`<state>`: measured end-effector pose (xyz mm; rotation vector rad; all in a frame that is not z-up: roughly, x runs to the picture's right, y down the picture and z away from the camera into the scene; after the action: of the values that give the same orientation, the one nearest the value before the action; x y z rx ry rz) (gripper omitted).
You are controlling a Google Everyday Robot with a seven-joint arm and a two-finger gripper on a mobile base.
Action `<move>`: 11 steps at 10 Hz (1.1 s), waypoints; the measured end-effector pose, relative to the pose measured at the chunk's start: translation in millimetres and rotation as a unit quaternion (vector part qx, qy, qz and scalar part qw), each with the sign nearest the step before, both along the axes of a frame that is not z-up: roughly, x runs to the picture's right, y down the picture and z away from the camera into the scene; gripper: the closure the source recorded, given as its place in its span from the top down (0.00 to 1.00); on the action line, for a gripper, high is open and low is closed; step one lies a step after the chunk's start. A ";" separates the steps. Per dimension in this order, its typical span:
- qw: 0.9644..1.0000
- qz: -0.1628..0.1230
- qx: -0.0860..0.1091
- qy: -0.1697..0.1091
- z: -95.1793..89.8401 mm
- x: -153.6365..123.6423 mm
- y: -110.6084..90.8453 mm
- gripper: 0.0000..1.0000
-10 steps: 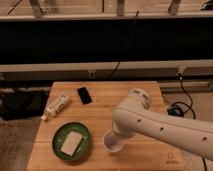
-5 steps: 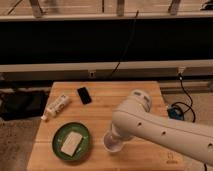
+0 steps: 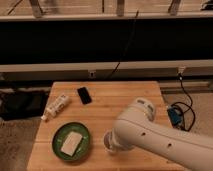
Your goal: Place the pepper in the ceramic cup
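The ceramic cup [image 3: 107, 141] is a small whitish round cup held in my right gripper above the wooden table [image 3: 120, 100], just right of the green plate [image 3: 59, 135]. My white arm [image 3: 155, 137] reaches in from the lower right and covers most of the cup; only its left rim shows. My gripper is hidden behind the arm, somewhere at the cup. The pepper is hidden from view.
The green plate carries a pale slab [image 3: 71, 143]. A white tube [image 3: 56, 106] lies at the table's left side. A black phone [image 3: 84, 95] lies near the back middle. Cables and a blue object [image 3: 173, 116] are on the floor to the right.
The arm has shifted slightly with the cup. The plate, tube and phone have not moved.
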<state>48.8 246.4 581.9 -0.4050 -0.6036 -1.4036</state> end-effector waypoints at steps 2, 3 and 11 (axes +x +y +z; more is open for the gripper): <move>1.000 0.004 -0.006 -0.009 -0.2 2.2 8.8 0.05; 1.000 0.006 -0.009 -0.013 1.4 3.8 11.2 0.05; 0.998 0.001 -0.026 -0.056 8.0 -6.0 24.6 0.66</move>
<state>42.8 271.0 589.9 -0.3688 -0.7339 -1.4179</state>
